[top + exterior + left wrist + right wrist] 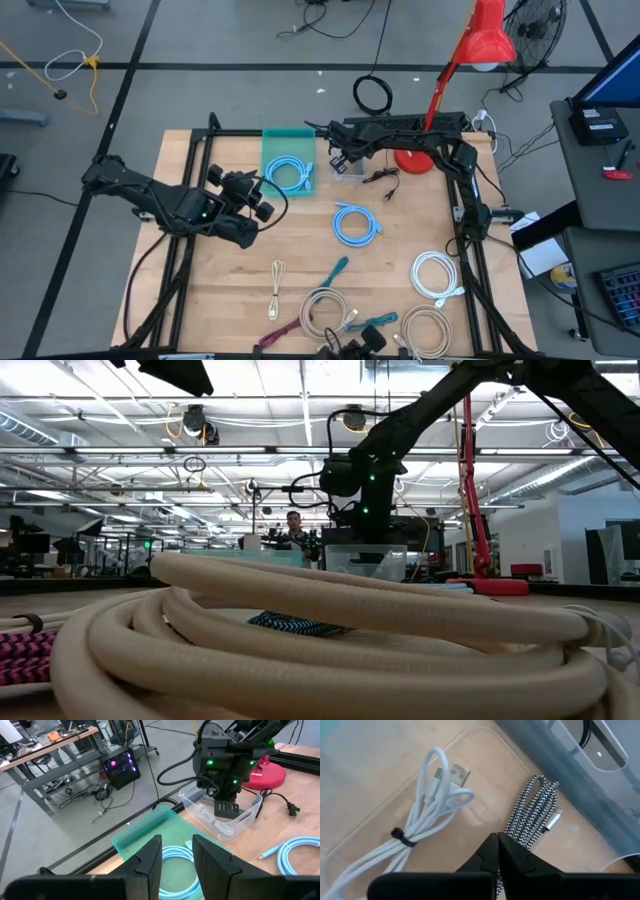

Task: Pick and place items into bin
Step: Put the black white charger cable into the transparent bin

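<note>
My right gripper point(343, 160) is shut and empty, its fingertips point(497, 842) low inside a clear bin point(352, 172) between a white bundled cord point(427, 815) and a black-and-white braided cord point(527, 812) lying on its floor. My left gripper point(177, 855) is open and empty, level, just short of a green bin point(287, 140) that holds a light blue coil point(291, 174). On the table lie a second light blue coil point(357, 223), a white coil point(437, 275), two beige coils point(325, 310), and teal point(335, 270), maroon point(284, 331) and cream point(277, 286) cords.
A red lamp point(482, 40) stands by its base point(415, 160) at the table's far right, its black plug cord point(382, 180) lying beside the clear bin. A black frame rail point(240, 133) runs along the far edge. Bare wood lies between the bins and the near cables.
</note>
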`<state>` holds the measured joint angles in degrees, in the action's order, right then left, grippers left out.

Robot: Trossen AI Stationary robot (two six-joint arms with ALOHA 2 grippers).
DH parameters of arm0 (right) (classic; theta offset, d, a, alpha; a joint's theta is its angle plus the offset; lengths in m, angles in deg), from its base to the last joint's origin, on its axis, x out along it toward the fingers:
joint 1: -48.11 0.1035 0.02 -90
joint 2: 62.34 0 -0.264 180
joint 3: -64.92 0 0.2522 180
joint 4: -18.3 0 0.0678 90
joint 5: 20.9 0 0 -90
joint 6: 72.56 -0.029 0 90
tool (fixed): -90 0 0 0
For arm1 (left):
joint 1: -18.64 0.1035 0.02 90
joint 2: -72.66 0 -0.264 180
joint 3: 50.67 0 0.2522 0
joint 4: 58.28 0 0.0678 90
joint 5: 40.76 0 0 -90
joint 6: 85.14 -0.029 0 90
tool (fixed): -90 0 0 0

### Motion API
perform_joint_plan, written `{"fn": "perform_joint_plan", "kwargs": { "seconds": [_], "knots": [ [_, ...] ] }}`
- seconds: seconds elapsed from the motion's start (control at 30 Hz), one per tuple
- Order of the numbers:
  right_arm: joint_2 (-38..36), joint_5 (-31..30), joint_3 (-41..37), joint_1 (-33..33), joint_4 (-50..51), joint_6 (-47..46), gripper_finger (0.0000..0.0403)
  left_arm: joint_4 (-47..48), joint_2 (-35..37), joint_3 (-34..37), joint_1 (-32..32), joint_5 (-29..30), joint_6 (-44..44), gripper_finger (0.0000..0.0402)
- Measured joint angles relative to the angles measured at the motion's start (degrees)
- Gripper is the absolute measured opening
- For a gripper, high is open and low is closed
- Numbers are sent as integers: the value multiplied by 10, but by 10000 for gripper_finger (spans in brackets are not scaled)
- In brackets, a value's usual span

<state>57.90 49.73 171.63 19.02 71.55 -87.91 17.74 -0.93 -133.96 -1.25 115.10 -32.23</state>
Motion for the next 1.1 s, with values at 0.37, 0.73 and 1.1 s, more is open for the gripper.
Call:
{"fn": "perform_joint_plan", "kwargs": {
  "seconds": [0.37,0.73,1.1],
  "knots": [
    [2,17,0,-9,28,-10,0,0,0,0,0,0,0,113],
    [6,26,0,-19,43,-15,0,0,0,0,0,0,-2,113],
    [6,-19,0,-21,77,-22,0,-4,0,0,0,0,-3,113]
  ]
}}
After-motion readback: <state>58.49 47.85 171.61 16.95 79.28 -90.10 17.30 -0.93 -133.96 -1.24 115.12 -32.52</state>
